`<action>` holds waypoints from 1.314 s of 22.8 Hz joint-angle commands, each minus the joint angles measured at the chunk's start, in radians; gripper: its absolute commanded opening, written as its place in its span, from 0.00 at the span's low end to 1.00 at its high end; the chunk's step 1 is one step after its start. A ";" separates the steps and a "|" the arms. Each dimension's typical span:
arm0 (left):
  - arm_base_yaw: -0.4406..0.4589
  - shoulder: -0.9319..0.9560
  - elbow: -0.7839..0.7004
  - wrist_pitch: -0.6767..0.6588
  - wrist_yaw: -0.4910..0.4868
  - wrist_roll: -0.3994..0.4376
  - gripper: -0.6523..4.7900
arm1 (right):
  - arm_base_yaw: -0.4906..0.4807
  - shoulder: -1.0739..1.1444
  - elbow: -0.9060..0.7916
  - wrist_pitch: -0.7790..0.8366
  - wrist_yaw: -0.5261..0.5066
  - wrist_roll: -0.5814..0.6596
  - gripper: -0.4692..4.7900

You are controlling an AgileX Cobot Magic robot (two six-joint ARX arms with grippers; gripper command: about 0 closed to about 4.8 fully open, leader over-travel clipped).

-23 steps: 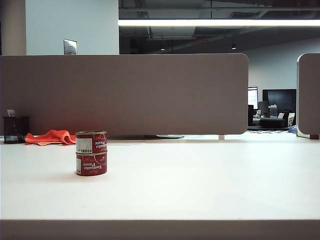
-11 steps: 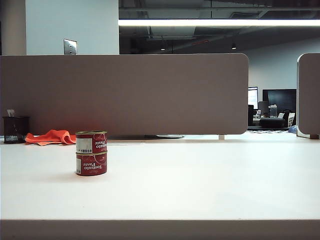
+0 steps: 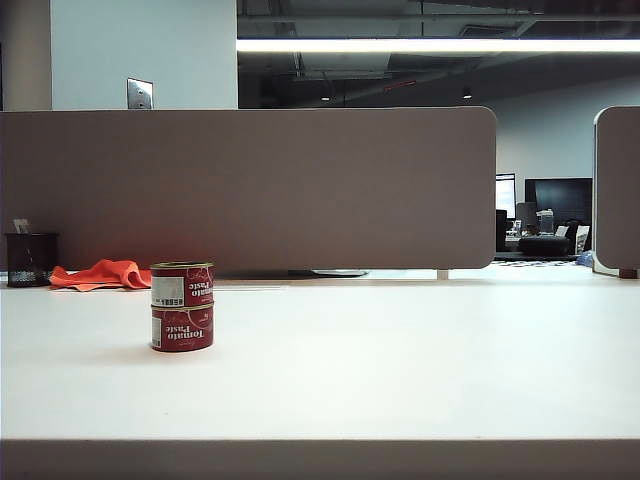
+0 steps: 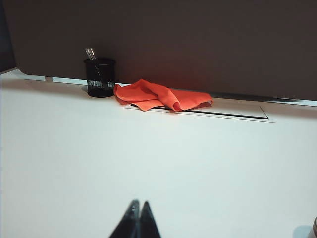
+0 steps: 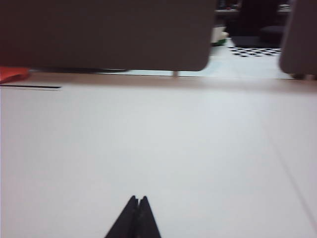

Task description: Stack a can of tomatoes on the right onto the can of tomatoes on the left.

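Nothing on the counter [image 3: 420,370] has shifted since the earlier frames: the two cans stand just as they did, and neither arm shows in the exterior view. Nearest, the left gripper [image 4: 139,204] hangs low over bare counter with its fingers pressed together and nothing between them; the right gripper [image 5: 138,199] is likewise closed to a point and empty, over its own bare patch. Farther in, on the left side of the counter, the upper can [image 3: 182,284] sits squarely on the lower can [image 3: 182,328], both upright, their sides in line and labels facing the camera. So the stack looks already built, and the task seems finished. Both grippers are well apart from the cans, and any further move would only be a retreat; the left arm is likely the nearer of the two, with the stack off to its right. Beyond, against the grey partition [image 3: 300,190], lie an orange cloth [image 4: 158,95] and a black mesh pen cup [image 4: 100,77].
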 commanded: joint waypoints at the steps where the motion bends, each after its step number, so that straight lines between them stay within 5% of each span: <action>1: 0.001 0.000 0.003 0.013 0.002 -0.002 0.11 | -0.091 -0.003 -0.003 0.022 -0.037 -0.001 0.08; 8: 0.001 0.000 0.003 0.013 0.002 -0.002 0.11 | -0.259 -0.003 -0.003 0.037 -0.188 -0.001 0.08; 15: 0.001 0.000 0.003 0.013 0.002 -0.002 0.11 | -0.380 -0.003 -0.004 0.040 -0.199 -0.001 0.08; 30: 0.001 0.000 0.003 0.013 0.002 -0.002 0.11 | -0.397 -0.002 -0.004 0.040 -0.198 -0.001 0.08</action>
